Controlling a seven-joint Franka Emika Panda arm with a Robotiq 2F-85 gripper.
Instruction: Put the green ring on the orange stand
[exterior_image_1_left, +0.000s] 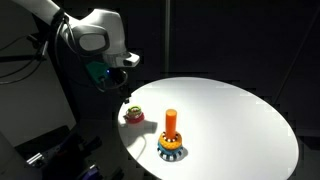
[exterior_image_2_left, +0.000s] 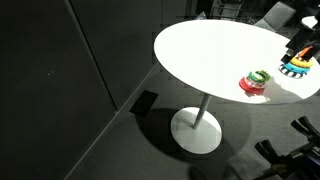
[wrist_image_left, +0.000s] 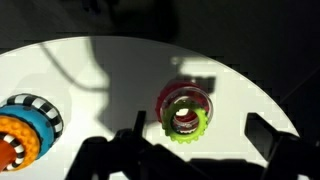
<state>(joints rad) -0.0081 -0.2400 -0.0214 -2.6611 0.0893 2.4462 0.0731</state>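
Note:
The green ring (wrist_image_left: 186, 122) lies on top of a red ring (wrist_image_left: 176, 97) on the white round table (exterior_image_1_left: 230, 110). In both exterior views the pair shows near the table's edge, the green ring (exterior_image_1_left: 132, 110) (exterior_image_2_left: 260, 76) uppermost. The orange stand (exterior_image_1_left: 171, 124) rises from its blue, yellow and dark scalloped base, apart from the rings; it also shows at the frame edge in an exterior view (exterior_image_2_left: 298, 60) and in the wrist view (wrist_image_left: 14, 138). My gripper (wrist_image_left: 198, 146) is open and empty, above the rings, its dark fingers either side of them. In an exterior view the gripper (exterior_image_1_left: 110, 80) hovers above the table's edge.
The table stands on a single pedestal foot (exterior_image_2_left: 196, 130) on a dark floor. Dark equipment (exterior_image_1_left: 45, 150) sits beside the robot's base. The room around is dim.

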